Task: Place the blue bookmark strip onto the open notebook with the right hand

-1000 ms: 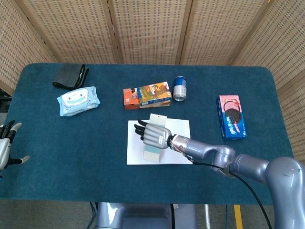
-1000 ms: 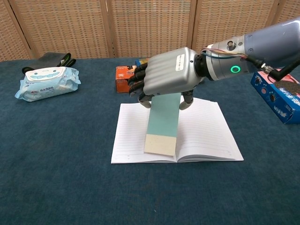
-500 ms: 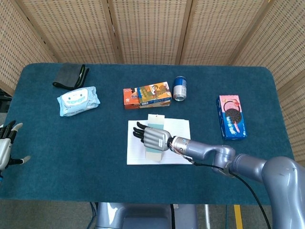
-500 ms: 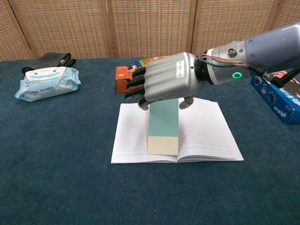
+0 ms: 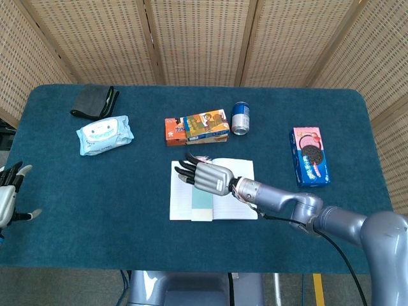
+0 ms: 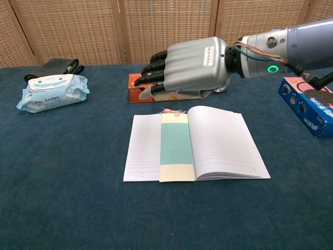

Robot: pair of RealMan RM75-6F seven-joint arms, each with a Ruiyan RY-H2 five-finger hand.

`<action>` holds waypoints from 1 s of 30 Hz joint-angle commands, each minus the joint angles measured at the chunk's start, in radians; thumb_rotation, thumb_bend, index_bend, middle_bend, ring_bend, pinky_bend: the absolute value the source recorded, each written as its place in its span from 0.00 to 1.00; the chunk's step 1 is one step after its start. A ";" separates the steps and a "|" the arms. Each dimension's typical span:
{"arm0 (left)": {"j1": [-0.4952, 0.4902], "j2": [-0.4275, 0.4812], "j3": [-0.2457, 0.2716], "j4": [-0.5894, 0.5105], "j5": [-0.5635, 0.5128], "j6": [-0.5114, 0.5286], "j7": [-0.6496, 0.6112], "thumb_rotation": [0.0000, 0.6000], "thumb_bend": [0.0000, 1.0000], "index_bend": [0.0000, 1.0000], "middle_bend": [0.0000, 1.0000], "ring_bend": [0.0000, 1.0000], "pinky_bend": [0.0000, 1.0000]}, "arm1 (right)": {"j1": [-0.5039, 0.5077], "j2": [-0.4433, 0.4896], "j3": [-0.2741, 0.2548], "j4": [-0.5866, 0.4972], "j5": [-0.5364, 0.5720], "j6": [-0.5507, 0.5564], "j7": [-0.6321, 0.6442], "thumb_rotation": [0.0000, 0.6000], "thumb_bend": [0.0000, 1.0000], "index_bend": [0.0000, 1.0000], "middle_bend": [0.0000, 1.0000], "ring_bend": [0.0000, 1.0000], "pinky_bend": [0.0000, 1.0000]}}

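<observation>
The blue bookmark (image 6: pixel 177 147) is now seen lying flat on the open notebook (image 6: pixel 223 140), along the left page just beside the spine, with its pale lower end at the notebook's near edge and a small pink tassel at its top. Half a second ago it was still pinched and held tilted under the right hand (image 6: pixel 186 65); it has since been released. The right hand is raised above the far edge of the notebook, clear of the bookmark, with its fingers (image 6: pixel 152 68) extended and slightly apart, holding nothing. In the head view the same hand (image 5: pixel 207 174) is seen over the notebook's upper part. The left hand (image 5: pixel 7 194) is found at the table's left edge, fingers spread, as before. The wipes pack (image 5: pixel 105 134), can (image 5: pixel 240 118) and cookie box (image 5: pixel 310 156) are unmoved.
</observation>
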 commanded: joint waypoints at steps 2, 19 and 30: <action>0.001 0.001 0.002 -0.002 0.005 0.002 -0.004 1.00 0.00 0.00 0.00 0.00 0.00 | -0.079 0.013 0.045 -0.069 0.135 0.048 0.118 1.00 1.00 0.00 0.00 0.00 0.11; 0.018 0.006 0.036 -0.011 0.083 0.038 -0.023 1.00 0.00 0.00 0.00 0.00 0.00 | -0.240 0.074 -0.015 -0.366 0.393 -0.026 0.211 1.00 1.00 0.00 0.00 0.00 0.03; 0.017 0.004 0.038 -0.008 0.089 0.038 -0.028 1.00 0.00 0.00 0.00 0.00 0.00 | -0.234 -0.024 -0.018 -0.317 0.416 -0.063 0.119 1.00 1.00 0.00 0.00 0.00 0.03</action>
